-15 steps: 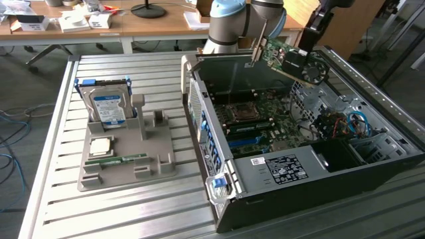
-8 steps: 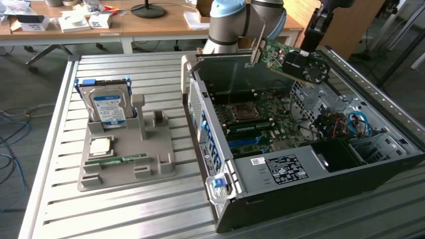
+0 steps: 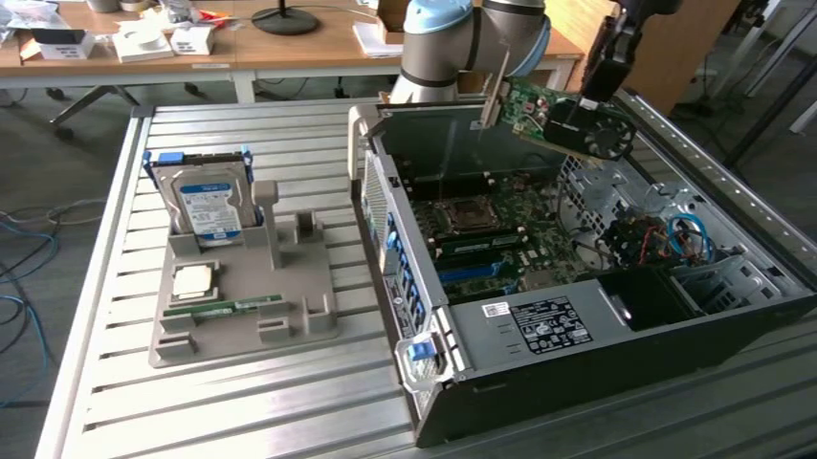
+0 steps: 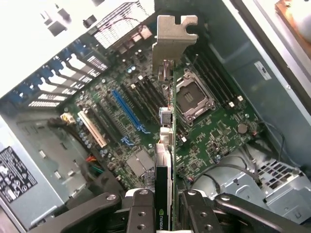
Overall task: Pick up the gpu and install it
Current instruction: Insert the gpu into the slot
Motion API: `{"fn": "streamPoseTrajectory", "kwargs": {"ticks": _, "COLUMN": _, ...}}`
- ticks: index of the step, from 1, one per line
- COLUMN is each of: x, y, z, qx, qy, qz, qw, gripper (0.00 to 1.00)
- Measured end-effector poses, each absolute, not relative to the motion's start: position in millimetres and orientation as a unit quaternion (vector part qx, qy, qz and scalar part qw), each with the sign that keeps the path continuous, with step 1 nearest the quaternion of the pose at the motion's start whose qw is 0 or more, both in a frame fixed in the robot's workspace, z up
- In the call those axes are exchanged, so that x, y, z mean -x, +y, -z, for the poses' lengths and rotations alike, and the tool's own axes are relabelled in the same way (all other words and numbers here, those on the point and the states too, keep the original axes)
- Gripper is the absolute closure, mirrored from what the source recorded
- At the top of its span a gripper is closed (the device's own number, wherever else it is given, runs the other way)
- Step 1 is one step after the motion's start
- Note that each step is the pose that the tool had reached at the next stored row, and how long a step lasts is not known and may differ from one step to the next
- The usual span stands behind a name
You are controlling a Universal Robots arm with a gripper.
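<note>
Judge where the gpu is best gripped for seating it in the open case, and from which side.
Pinch the gpu across its two flat faces at the end away from the silvery bracket, coming from above, as the gripper does here. The card is thin and hangs edge-on over the motherboard, so this likely leaves its lower edge and bracket free.

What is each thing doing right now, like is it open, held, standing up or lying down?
computer case: lying on its side, side panel off.
gpu: held in the air, tilted, above the computer case, not plugged in.
gripper: shut on the gpu.
blue slot: empty.
hard drive: standing upright in the gray holder.
memory stick: lying flat on the gray holder.
</note>
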State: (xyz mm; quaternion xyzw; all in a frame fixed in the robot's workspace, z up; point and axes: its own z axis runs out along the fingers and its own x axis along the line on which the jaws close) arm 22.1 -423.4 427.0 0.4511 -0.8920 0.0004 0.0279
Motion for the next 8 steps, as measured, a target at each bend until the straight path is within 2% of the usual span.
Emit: {"fn": "streamPoseTrajectory", "kwargs": {"ticks": 8, "x": -22.1, "y": -423.4, "z": -427.0, "qx": -0.497, "qy": -0.867, "qz": -0.004, "qw": 0.029, "gripper": 0.74}}
